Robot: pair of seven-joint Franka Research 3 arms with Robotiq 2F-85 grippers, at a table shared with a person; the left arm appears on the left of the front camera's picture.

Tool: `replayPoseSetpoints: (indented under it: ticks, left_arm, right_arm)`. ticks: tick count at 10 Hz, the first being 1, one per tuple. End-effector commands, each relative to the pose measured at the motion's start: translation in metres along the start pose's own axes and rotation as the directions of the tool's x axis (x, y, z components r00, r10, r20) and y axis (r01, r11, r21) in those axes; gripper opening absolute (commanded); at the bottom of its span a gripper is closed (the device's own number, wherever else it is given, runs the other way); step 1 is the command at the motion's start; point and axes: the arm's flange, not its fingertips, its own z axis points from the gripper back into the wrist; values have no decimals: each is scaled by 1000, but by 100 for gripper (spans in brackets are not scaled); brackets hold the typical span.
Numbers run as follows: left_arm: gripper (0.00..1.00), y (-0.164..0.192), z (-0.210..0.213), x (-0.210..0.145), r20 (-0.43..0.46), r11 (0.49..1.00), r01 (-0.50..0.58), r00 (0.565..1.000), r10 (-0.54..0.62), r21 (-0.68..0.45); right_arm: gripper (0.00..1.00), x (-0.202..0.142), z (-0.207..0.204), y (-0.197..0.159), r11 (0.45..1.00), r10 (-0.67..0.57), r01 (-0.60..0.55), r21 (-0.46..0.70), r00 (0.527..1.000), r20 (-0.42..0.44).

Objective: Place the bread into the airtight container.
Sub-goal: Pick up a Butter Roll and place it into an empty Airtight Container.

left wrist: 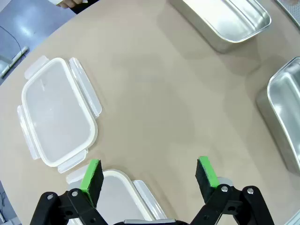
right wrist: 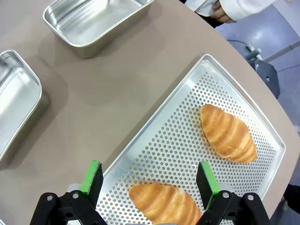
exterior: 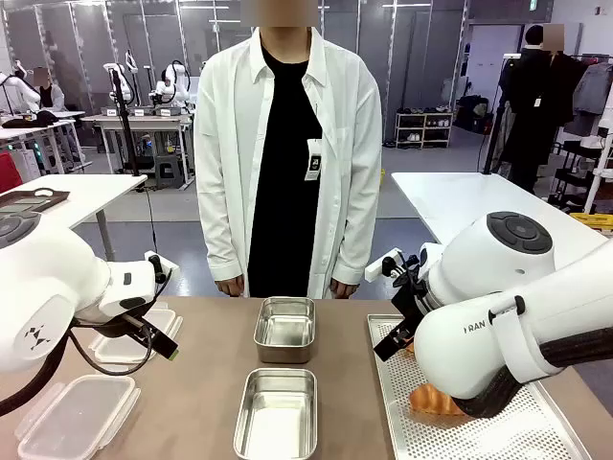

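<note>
Two bread rolls (right wrist: 228,132) on tray (right wrist: 187,122), right claw (right wrist: 150,177) above — spread wide.

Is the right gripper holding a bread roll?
No, the right gripper is open, with a roll lying on the perforated tray beneath it.

left arm (exterior: 48,287): rounded white shell, black cable loop (exterior: 81,356) | right arm (exterior: 460,350): white, dark button cap (exterior: 517,230), black strap (exterior: 506,340), "FRAN" lettering | left gripper (left wrist: 149,171), right gripper (right wrist: 149,176): black linkages, green pads (left wrist: 92,173)
</note>
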Motion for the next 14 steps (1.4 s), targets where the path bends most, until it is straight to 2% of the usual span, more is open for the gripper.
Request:
replayPoseSetpoints:
  ticks: [1,11,12,13,14]
  left_arm:
    - [100,0,0,0,0,1000,0,1000,0,0]
    - [100,0,0,0,0,1000,1,1000,-1,0]
    - [100,6,11,11,-22,1000,26,999,-26,13]
    - [100,11,30,28,-44,1000,9,999,-9,-19]
    - [100,19,59,46,5,1000,-11,1000,11,12]
  right_arm:
    - [100,0,0,0,1000,0,0,0,1000,0]
    - [100,0,0,0,1000,3,-3,0,1000,0]
    - [100,12,15,-7,1000,2,-2,15,1000,15]
    - [100,27,38,-14,999,-21,20,47,1000,21]
    - [100,41,67,-25,998,-30,29,60,999,18]
